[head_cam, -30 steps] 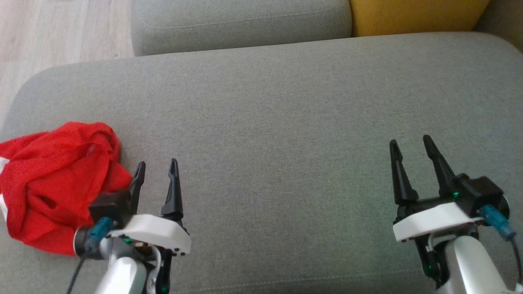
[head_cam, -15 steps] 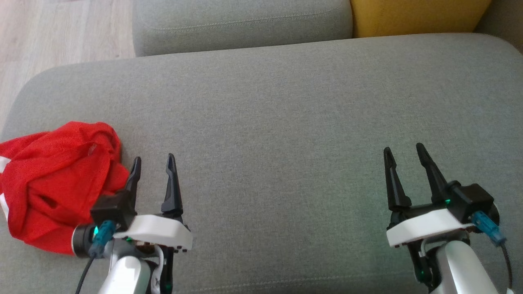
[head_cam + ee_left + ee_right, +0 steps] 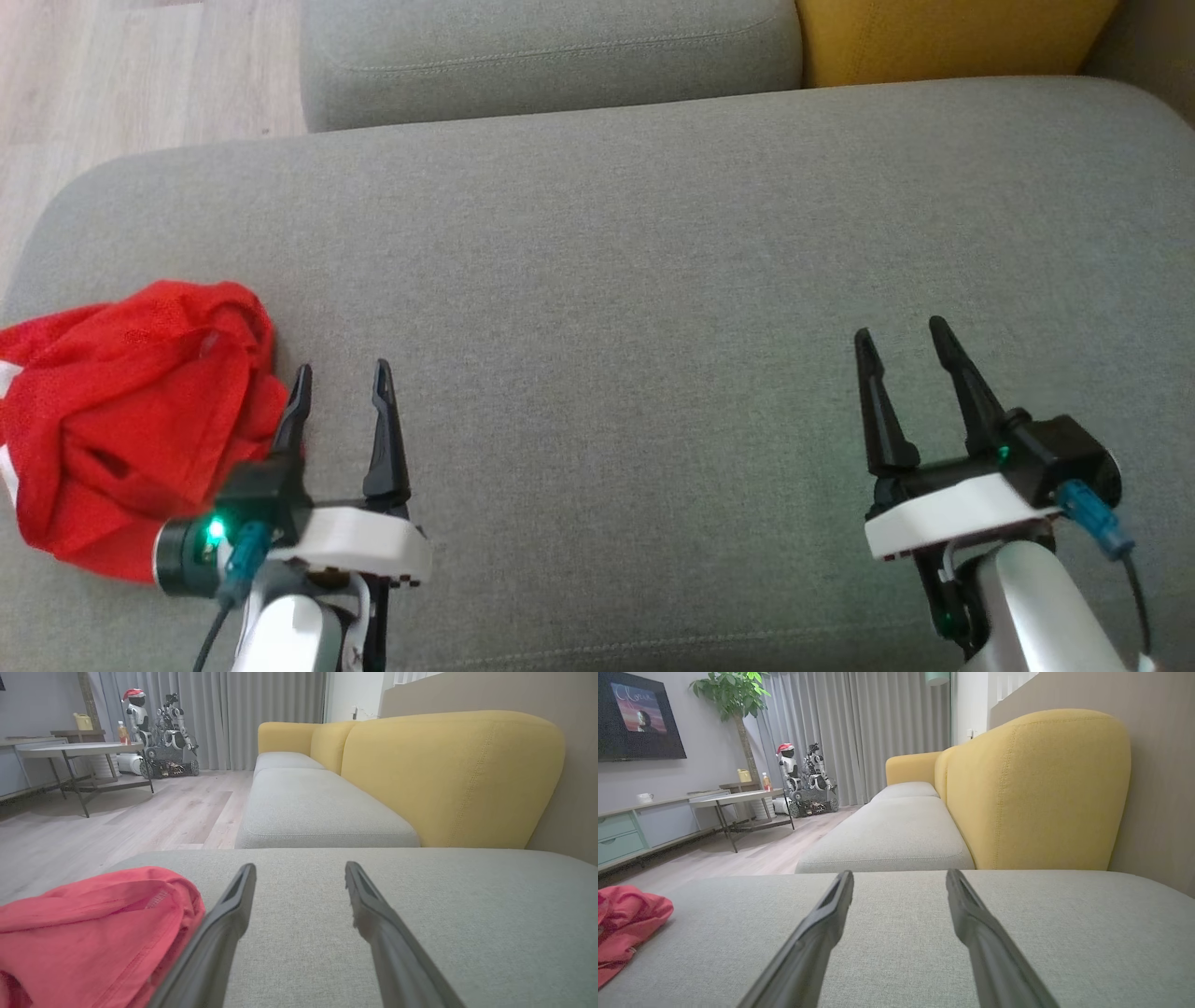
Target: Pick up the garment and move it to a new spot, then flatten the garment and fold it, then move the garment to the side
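The garment point(image 3: 121, 411) is a crumpled red mesh piece with a bit of white trim, lying in a heap at the left end of the grey cushion point(image 3: 635, 280). My left gripper point(image 3: 341, 381) stands open just to its right, the left finger close beside the cloth, nothing between the fingers. In the left wrist view the garment point(image 3: 88, 933) bulges at the lower left, next to the left finger point(image 3: 219, 924). My right gripper point(image 3: 901, 338) is open over bare cushion at the lower right, far from the garment point(image 3: 621, 924).
A second grey seat cushion point(image 3: 551, 56) and a yellow backrest point(image 3: 952, 37) lie beyond the cushion. Wooden floor point(image 3: 140, 75) is past the cushion's left edge. Farther off in the room stand a table point(image 3: 79, 751) and another robot point(image 3: 159, 732).
Both grippers have drawn slightly back toward the lower edge and a little to the left. The garment lies as before; both grippers stay open.
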Robot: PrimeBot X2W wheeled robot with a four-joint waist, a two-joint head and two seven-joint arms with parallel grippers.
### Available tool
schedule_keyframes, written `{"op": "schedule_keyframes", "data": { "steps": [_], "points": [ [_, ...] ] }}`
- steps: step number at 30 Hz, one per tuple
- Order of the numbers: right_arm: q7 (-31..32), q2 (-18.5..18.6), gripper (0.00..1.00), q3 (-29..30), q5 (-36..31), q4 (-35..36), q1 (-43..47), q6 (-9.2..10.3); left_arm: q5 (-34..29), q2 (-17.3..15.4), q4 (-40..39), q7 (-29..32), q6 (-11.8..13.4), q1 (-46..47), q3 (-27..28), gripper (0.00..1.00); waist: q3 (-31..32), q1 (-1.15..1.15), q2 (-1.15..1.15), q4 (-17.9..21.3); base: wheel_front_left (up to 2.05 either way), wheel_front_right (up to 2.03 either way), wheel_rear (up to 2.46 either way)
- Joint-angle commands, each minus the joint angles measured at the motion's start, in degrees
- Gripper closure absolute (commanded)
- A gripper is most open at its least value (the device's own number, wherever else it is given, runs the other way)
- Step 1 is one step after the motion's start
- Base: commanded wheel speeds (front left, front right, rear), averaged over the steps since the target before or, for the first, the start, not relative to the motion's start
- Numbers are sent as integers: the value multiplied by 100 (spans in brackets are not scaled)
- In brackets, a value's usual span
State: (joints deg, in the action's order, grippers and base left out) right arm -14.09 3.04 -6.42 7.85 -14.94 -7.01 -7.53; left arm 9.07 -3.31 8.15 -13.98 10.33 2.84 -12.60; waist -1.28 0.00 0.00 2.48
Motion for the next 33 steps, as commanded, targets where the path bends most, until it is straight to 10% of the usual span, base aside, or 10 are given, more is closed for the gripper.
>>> {"op": "schedule_keyframes", "data": {
  "steps": [1,15,33],
  "points": [
    [-91,-15,0,-166,-171,166,-291,4,-204,-4,-163,-102,-32,182,208,0,0,0,0,1,0,0,0],
    [-91,-16,0,-254,-30,109,-247,4,-139,41,18,-102,-106,200,357,0,-4,0,0,-326,0,0,0],
    [-91,-16,0,-613,105,37,-3,4,-97,43,-129,-102,-49,-62,554,0,255,0,0,-2013,0,0,0]
  ]
}}
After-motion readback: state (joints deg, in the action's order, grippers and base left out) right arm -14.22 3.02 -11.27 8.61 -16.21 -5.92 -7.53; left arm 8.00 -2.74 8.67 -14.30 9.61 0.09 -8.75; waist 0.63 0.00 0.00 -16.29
